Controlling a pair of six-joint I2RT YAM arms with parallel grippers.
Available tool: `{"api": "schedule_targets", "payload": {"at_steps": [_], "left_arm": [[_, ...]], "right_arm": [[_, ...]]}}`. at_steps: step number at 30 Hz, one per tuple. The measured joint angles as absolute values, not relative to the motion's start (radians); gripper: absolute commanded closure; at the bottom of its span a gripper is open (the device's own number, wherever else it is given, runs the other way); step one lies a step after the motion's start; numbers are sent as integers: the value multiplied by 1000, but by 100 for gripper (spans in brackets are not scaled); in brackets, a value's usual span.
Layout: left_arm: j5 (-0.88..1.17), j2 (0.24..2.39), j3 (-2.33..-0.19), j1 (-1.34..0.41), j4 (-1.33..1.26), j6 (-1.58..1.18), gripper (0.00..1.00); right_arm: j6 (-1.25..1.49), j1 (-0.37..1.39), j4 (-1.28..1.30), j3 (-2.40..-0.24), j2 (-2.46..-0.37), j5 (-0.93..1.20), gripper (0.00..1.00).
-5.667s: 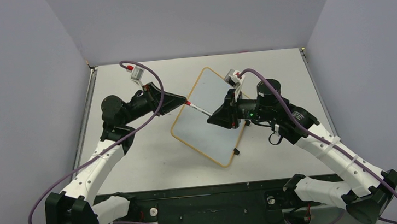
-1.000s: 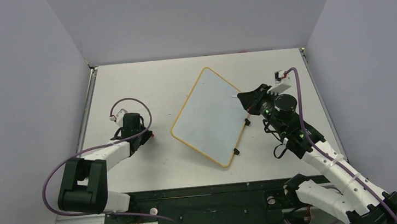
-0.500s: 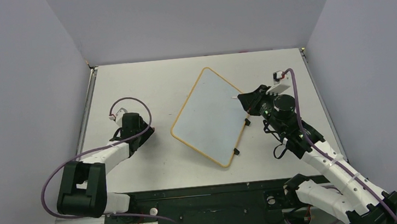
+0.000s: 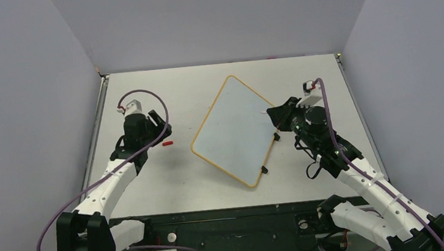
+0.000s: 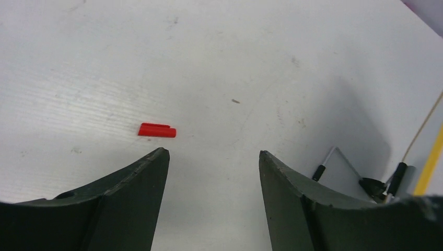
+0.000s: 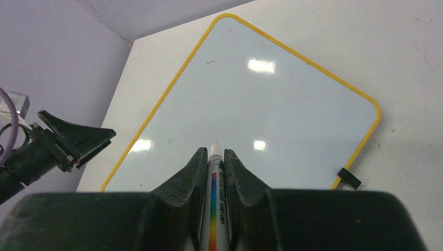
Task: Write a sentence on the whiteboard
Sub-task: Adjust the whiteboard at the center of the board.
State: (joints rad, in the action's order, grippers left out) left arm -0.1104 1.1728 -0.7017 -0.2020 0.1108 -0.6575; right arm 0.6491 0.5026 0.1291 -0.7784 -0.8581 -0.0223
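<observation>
Right gripper (image 6: 214, 151): closed on a marker (image 6: 215, 201), barrel clamped between both fingers, bare tip sticking out ahead.

Left gripper (image 5: 213, 153): jaws spread, holding nothing. A red cap (image 5: 156, 130) lies on the desk (image 5: 251, 57) just beyond its left finger, not touched.

Whiteboard (image 4: 232, 130): propped up off the desk at frame centre in the overhead view, turned diamond-wise with one corner toward the top of the frame. No writing visible on it. Which pair of edges is longer I cannot settle from this angle.

Key relation:
- In the overhead view the right gripper (image 4: 273, 115) sits at the board's right corner, and the board spreads to its left.
- In the right wrist view the marker's long axis runs straight up the frame. The whiteboard (image 6: 251, 99) fills the middle of the frame ahead of the tip, with a black clip (image 6: 348, 178) on the lower right edge.
- Tip-to-surface contact: cannot tell.
- The left gripper (image 4: 159, 126) is well apart, left of the board.

Judgement: the right arm is the nearer and the only one with the pen. The stroke calls for lowering the tip and travelling leftward across the board.
</observation>
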Motion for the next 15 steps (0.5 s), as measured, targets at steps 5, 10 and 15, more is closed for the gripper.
{"api": "schedule_targets", "payload": {"at_steps": [5, 10, 15], "left_arm": [[27, 1166, -763, -202, 107, -587, 34], [200, 1208, -810, -221, 62, -555, 38], [273, 1291, -866, -318, 38, -518, 38]], "right_arm": [[632, 503, 136, -777, -856, -19, 100], [617, 503, 141, -768, -844, -14, 100], [612, 503, 143, -764, -839, 9, 100]]}}
